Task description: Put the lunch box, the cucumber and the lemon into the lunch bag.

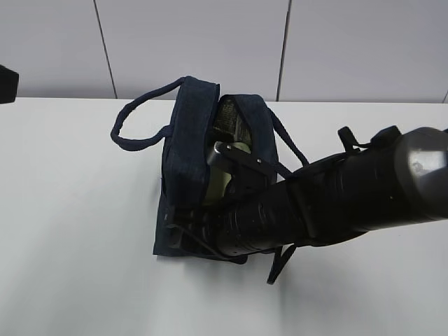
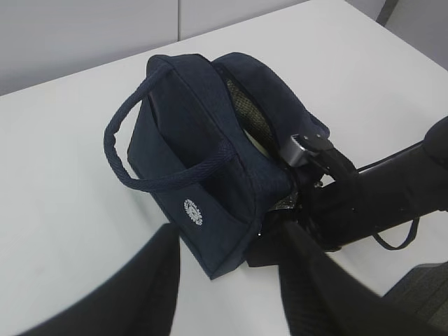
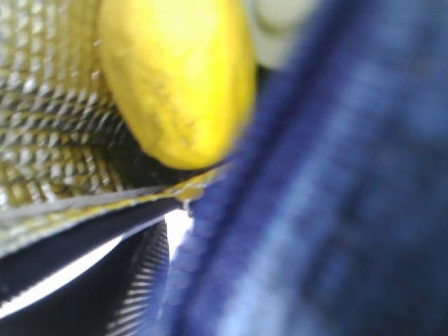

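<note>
Pale grey panelled wall (image 1: 210,42) behind, plain white worktop (image 1: 77,210) beneath, navy lunch bag (image 2: 203,147) standing open with the right tool sunk inside, its grip open and still empty, left tool (image 2: 231,280) spread just short of the bag, lemon (image 3: 175,77) against silvery lining just ahead of the right tool.

Navy lunch bag (image 2: 203,164), yellow lemon (image 3: 178,77)
</note>
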`<state>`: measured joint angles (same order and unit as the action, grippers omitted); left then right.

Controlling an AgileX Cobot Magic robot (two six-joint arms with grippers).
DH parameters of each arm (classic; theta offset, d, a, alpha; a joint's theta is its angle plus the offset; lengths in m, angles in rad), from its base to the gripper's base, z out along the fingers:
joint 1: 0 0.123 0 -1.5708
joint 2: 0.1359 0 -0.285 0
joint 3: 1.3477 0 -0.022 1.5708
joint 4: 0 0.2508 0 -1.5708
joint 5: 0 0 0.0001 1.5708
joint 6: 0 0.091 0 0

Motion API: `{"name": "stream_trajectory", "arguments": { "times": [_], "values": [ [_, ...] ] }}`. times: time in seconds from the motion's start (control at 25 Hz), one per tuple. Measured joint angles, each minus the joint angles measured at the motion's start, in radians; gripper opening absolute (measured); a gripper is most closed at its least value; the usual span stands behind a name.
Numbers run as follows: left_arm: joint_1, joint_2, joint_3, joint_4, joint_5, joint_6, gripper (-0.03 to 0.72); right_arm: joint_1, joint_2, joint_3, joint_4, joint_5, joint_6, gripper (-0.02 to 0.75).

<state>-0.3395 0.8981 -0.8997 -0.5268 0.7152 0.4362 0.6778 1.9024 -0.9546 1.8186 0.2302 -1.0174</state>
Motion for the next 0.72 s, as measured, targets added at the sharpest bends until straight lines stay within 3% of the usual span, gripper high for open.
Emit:
{"name": "stream_trajectory", "arguments": {
  "times": [0.48,0.72],
  "values": [
    [0.000,0.000,0.000,0.000,0.000,0.000,0.321,0.000,-0.015,0.000,0.007,-0.113,0.016,0.357],
    [0.000,0.000,0.000,0.000,0.000,0.000,0.321,0.000,-0.037,0.000,0.010,-0.164,0.018,0.162]
  ]
}}
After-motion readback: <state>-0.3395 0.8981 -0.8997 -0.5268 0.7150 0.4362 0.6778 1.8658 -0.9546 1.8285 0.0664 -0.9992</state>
